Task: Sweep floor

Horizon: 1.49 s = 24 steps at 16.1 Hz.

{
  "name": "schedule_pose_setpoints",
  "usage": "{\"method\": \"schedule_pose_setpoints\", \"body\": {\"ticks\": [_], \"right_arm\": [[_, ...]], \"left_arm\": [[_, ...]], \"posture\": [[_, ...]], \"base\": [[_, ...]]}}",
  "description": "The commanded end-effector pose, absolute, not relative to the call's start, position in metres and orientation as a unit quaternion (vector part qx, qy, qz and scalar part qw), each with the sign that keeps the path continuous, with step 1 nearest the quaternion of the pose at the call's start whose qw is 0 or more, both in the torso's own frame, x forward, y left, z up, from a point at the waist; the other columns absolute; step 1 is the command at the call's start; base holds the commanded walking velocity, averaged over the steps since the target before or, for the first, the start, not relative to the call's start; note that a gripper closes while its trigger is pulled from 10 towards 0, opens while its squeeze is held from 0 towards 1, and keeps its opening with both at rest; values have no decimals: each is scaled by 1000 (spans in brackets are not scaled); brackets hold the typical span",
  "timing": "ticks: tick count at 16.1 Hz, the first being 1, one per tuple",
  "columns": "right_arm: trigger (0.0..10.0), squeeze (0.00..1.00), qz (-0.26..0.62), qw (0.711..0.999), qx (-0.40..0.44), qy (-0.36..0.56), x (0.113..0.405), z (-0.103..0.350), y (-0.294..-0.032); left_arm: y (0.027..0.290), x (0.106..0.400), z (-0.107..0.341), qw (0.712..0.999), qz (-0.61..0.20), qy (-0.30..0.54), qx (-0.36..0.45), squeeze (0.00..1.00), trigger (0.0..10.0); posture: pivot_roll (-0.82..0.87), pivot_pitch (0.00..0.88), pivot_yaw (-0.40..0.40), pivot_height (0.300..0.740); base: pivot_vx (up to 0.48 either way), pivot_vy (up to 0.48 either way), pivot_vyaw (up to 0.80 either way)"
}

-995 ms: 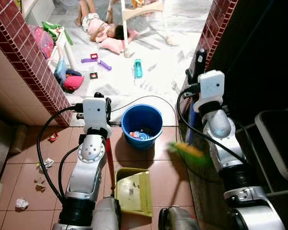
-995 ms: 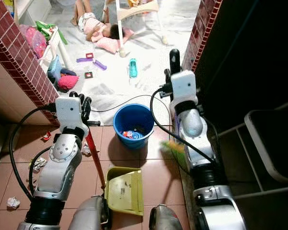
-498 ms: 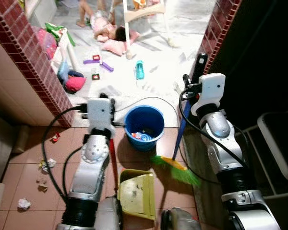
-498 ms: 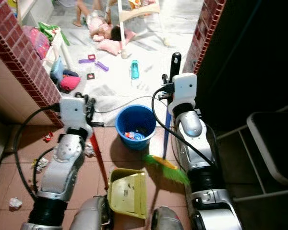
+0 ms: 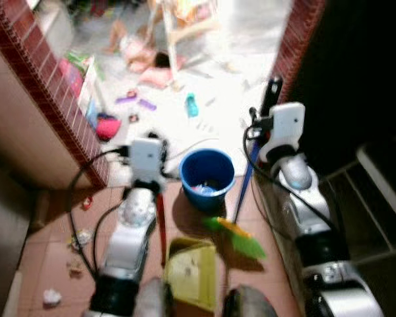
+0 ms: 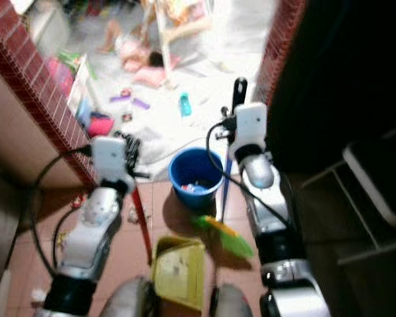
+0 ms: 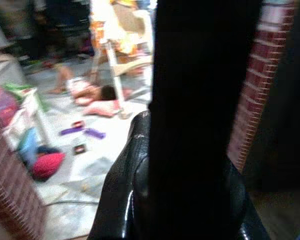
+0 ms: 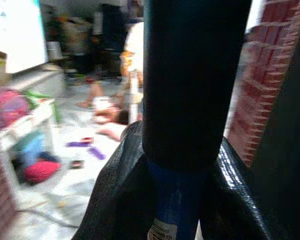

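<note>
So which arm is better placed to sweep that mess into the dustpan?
The right. Its end effector holds the broom, whose bristles sit just right of the dustpan. The left end effector holds the dustpan's red handle.

Blue bucket [image 5: 208, 178] stands on the red floor tiles at the doorway, small items inside, too blurred to name. Red brick wall edges [image 5: 61, 99] flank the opening on both sides. Beyond, pale floor strewn with toys: a teal bottle [image 5: 191, 105], purple pieces [image 5: 138, 102], a red-pink bundle [image 5: 107, 126] beside the left wall. A small child [image 5: 137, 51] lies on a pink pillow by white chair legs [image 5: 170, 39]. A black cable [image 5: 191, 146] trails across the threshold.
</note>
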State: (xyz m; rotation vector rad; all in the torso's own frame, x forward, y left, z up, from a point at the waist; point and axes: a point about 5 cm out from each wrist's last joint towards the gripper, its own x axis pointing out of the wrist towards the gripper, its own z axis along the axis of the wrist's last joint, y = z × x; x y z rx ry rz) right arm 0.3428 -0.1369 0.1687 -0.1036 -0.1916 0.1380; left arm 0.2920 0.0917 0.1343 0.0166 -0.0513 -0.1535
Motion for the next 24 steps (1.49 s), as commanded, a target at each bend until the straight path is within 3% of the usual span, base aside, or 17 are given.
{"method": "schedule_pose_setpoints", "body": {"ticks": [1, 4, 14, 19, 24], "right_arm": [[10000, 0, 75, 987, -70, -126, 345, 181, -130], [10000, 0, 83, 989, -38, -117, 344, 177, -127], [10000, 0, 114, 986, -41, -119, 341, 174, -107], [10000, 0, 78, 983, -77, -146, 338, 177, -102], [10000, 0, 56, 982, -84, -161, 338, 180, -105]], "left_arm": [[98, 293, 142, 997, -66, -42, 9, 0, 10000], [99, 293, 140, 997, -66, -40, 11, 0, 10000], [116, 301, 160, 996, -8, -83, 24, 0, 10000], [137, 307, 163, 990, 75, -106, 63, 0, 10000], [144, 305, 160, 988, 97, -101, 66, 0, 10000]], "posture": [[-52, 71, 6, 740], [-48, 63, 0, 740], [-46, 88, 7, 740], [-48, 103, 2, 740], [-47, 108, 0, 740]], "base": [[0, 450, 0], [0, 421, 0], [0, 0, 0], [0, 0, 0], [0, 0, 0]]}}
